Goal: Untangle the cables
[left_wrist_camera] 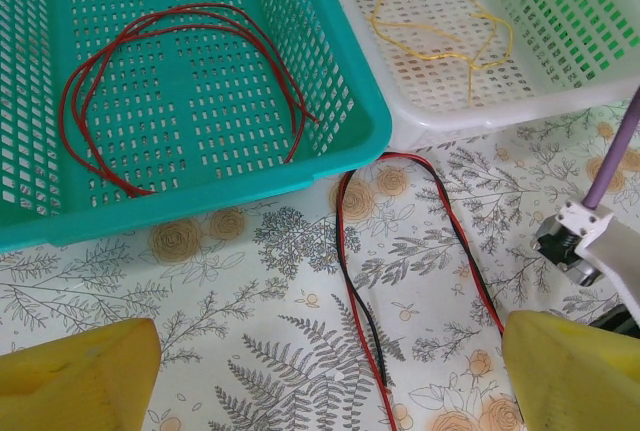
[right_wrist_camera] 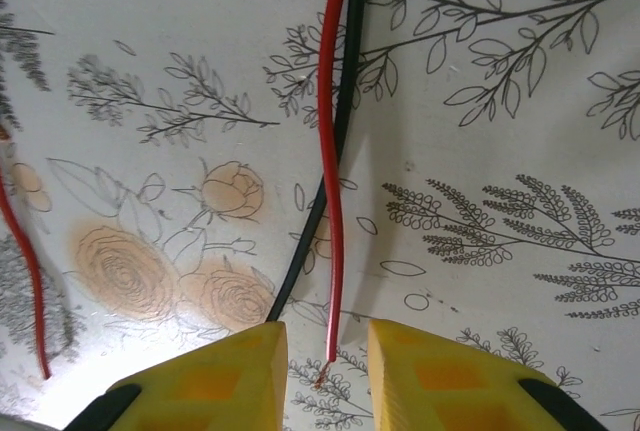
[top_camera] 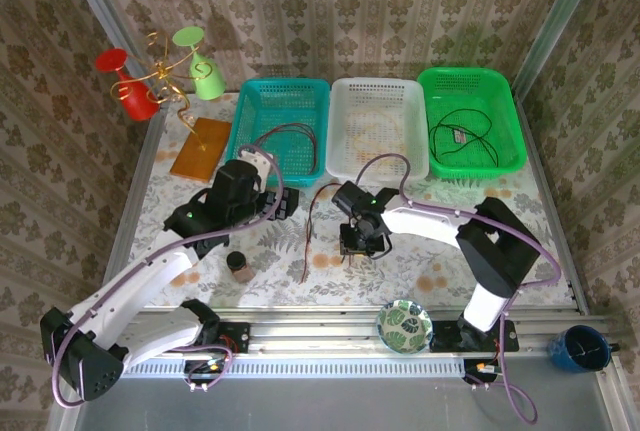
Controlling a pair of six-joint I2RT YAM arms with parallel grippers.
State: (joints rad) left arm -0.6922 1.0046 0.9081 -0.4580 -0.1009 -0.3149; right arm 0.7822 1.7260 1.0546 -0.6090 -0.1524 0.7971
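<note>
Yellow fingertips [right_wrist_camera: 215, 376] of right gripper [right_wrist_camera: 327, 351] sit closest to the lens, jaws a narrow gap apart, with the bare end of the red-and-black cable [right_wrist_camera: 326, 151] lying in that gap but not pinched. Red strand runs straight to the gap; black strand lies against it further up, then veers off to one side near the tip. Cannot tell whether the two are one paired lead or two separate wires. In the left wrist view this cable lies slack on the table [top_camera: 340, 286] in a long hairpin, its bend just beside the teal basket [left_wrist_camera: 360, 101]. Judged progress: mostly done. A dark red cable [left_wrist_camera: 298, 116] lies loosely coiled in the teal basket, a yellow cable [left_wrist_camera: 445, 54] lies in the white basket [left_wrist_camera: 560, 91], and a black cable [top_camera: 458, 135] in the green basket [top_camera: 470, 79], each alone and free of the others. Left to do: the table cable only. Left gripper [left_wrist_camera: 330, 351] hangs above it, jaws spread wide, holding nothing.
</note>
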